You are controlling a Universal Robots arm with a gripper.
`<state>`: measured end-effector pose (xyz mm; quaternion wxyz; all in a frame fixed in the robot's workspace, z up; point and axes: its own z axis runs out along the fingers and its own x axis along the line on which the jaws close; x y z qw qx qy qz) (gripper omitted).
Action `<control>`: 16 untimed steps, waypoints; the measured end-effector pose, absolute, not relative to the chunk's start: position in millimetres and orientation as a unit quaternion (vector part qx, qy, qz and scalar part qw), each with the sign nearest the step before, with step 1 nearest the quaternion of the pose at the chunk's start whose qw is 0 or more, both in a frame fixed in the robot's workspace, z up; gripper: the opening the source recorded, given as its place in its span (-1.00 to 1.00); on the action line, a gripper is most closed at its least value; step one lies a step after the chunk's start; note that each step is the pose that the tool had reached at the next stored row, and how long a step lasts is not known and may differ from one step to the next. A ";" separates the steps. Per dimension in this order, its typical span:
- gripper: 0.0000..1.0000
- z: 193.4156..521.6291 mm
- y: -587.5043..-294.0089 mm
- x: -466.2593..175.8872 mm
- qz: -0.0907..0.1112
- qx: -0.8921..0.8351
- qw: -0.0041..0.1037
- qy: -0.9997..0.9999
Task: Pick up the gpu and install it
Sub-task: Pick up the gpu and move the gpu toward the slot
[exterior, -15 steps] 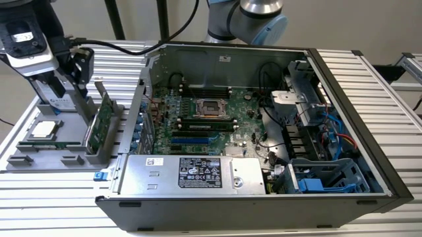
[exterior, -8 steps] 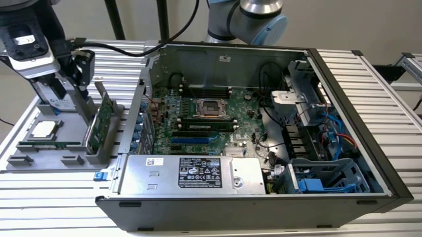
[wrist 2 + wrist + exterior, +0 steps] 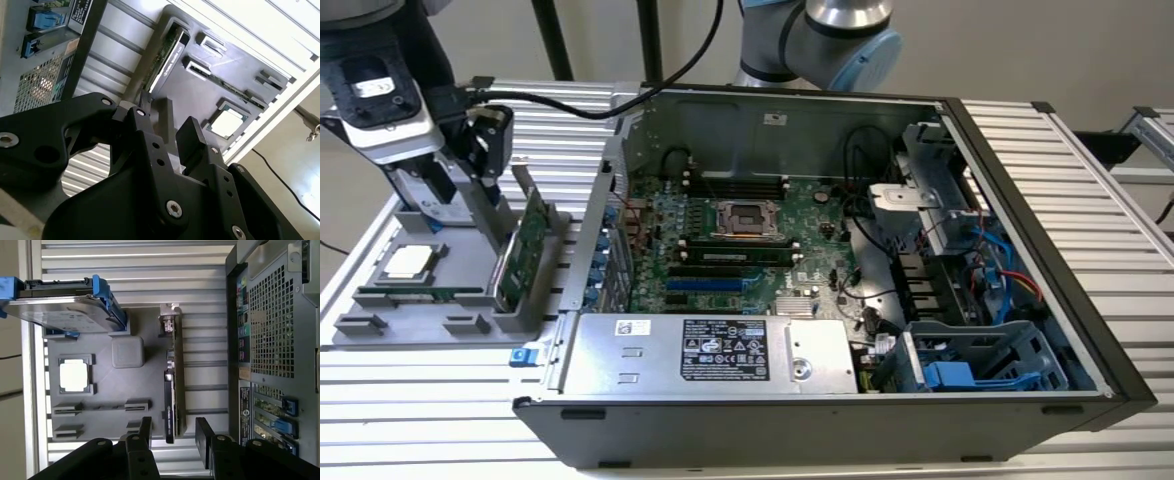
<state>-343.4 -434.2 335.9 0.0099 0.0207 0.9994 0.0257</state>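
The gpu (image 3: 520, 255) stands on its long edge in a slot of the grey parts tray (image 3: 400, 335), at the exterior view's left beside the computer case. In the first wrist view the gpu (image 3: 174, 385) is seen edge-on, a thin green card with a black cooler and a silver bracket at its far end. My gripper (image 3: 175, 435) hangs above the card's near end, open, with one finger on each side of the card's line and nothing between them. In the second wrist view the gripper (image 3: 167, 132) is apart from the gpu (image 3: 162, 57). In the exterior view the gripper (image 3: 483, 150) is above the tray.
The tray also holds a silver hard drive in a blue frame (image 3: 60, 310), a square processor chip (image 3: 75, 376) and a narrow memory stick (image 3: 414, 295). The open computer case (image 3: 1014, 200) lies at the exterior view's right, its motherboard (image 3: 720, 250) facing up.
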 end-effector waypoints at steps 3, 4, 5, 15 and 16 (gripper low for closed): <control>1.00 334.4 -434.2 -343.4 0.026 0.021 0.010 0.999; 1.00 334.0 -434.2 -343.4 0.026 0.021 0.010 0.999; 1.00 333.5 -434.2 -343.4 0.026 0.021 0.010 0.999; 1.00 331.4 -434.1 -343.5 0.026 0.021 0.010 0.999; 1.00 331.4 -434.1 -343.6 0.026 0.021 0.010 0.999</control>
